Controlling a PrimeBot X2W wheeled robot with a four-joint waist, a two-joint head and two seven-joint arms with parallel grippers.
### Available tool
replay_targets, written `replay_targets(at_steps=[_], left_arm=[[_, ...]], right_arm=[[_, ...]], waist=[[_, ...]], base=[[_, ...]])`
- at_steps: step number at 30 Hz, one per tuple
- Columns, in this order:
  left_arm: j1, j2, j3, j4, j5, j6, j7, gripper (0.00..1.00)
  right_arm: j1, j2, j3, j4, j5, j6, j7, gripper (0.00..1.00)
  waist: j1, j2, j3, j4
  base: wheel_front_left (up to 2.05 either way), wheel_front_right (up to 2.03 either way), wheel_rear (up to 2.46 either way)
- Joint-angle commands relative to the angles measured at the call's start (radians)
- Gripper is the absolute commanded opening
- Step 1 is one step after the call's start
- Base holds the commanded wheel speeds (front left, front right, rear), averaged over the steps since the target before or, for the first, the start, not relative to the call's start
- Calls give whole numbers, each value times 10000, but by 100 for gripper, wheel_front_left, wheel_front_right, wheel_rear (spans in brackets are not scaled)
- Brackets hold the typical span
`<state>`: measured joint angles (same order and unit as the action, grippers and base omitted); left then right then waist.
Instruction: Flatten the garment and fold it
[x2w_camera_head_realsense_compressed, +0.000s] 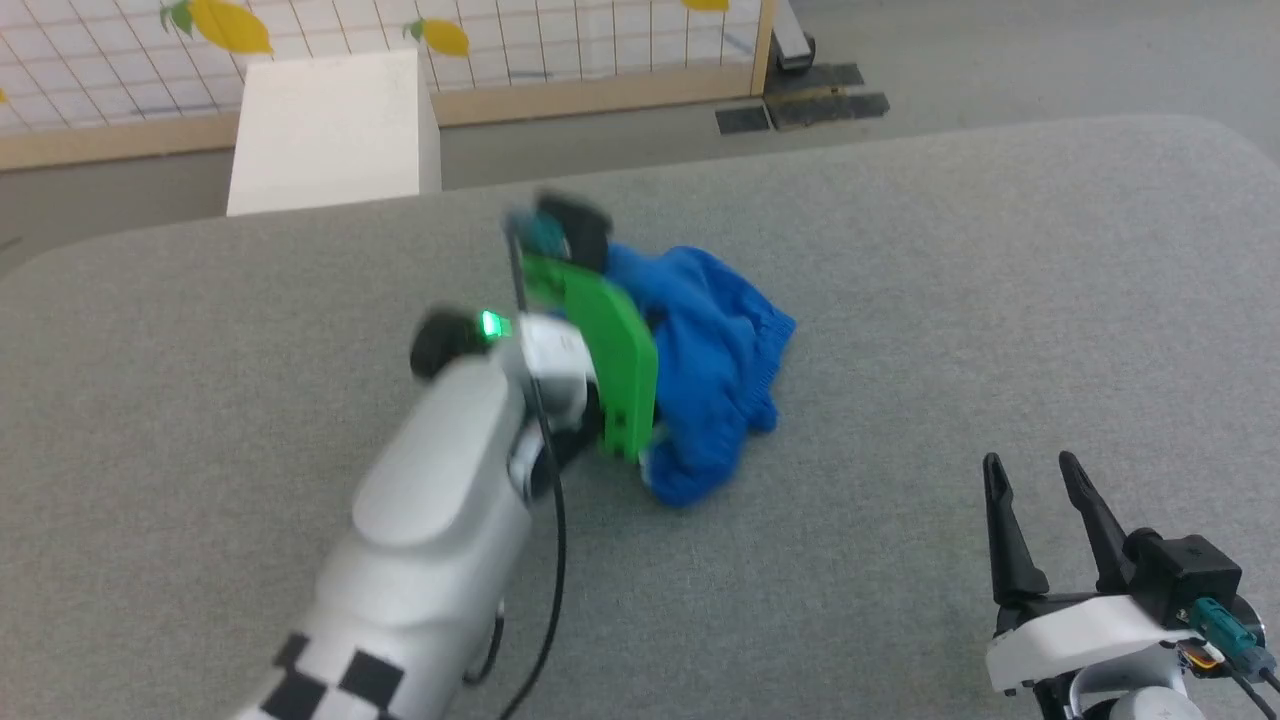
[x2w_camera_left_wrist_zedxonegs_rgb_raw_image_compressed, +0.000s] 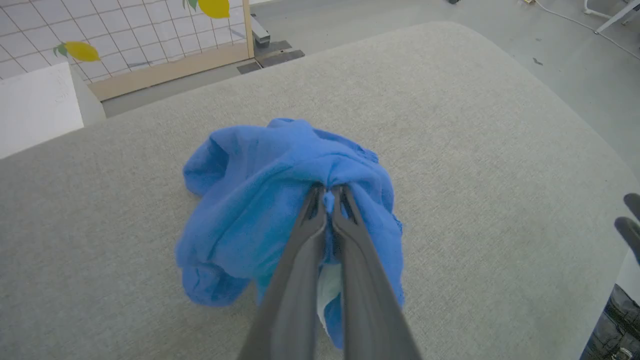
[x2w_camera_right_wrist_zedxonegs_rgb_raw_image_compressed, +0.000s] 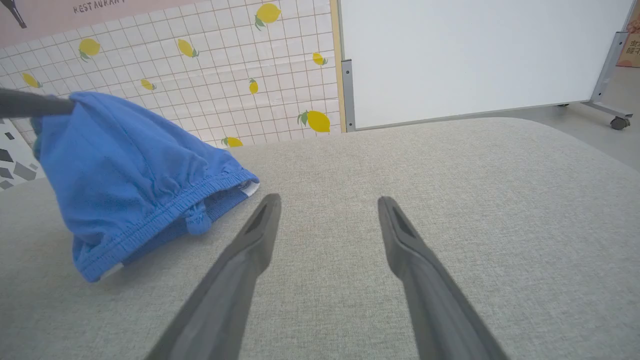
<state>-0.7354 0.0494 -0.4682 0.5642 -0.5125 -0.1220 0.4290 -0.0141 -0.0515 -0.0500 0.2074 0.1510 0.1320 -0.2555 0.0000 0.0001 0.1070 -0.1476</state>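
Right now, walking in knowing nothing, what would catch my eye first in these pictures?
The bright blue shorts stand out first, bunched in a heap near the middle of the grey padded table. The left pincer is shut on a fold of them, with the cloth drawn up into a peak. The right pincer stands open at the lower right, apart from the cloth.

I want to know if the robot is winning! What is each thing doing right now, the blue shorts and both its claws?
blue shorts: crumpled in a heap, not flat or folded; one bit pinched and pulled up, waistband edge resting on the table.
left gripper: shut on the blue shorts.
right gripper: open, holding nothing, apart from the blue shorts.
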Motion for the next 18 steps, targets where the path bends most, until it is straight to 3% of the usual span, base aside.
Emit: replay_targets(at_steps=[1, 10, 11, 12, 13, 18], left_arm=[[367, 17, -184, 260, 80, 24, 43, 0], [1461, 11, -1403, 1165, -1034, 165, 444, 0], [1507, 11, -1480, 1136, -1277, 233, 425, 5], [1504, 10, -1572, 1115, -1393, 298, 432, 40], [1479, 10, -1623, 1064, -1592, 384, 430, 100], [1151, 10, -1234, 397, -2722, 609, -78, 100]], right_arm=[[24, 13, 3, -62, 45, -13, -50, 100], [-171, 13, 185, 9, 90, -13, -58, 100], [-176, 13, 204, 24, 101, -13, -58, 100], [-174, 13, 213, 32, 112, -13, -59, 100], [-170, 13, 216, 38, 119, -13, -59, 100], [-75, 13, 192, 79, 152, -13, -61, 100]], waist=[[0, -1, 202, 7], [0, -1, 300, 315], [0, -1, 268, 358], [0, -1, 244, 401], [0, -1, 215, 461], [0, -1, -71, 752]], base=[[0, 0, 0], [0, 0, 0], [0, 0, 0], [0, 0, 0], [0, 0, 0], [0, 0, 0]])
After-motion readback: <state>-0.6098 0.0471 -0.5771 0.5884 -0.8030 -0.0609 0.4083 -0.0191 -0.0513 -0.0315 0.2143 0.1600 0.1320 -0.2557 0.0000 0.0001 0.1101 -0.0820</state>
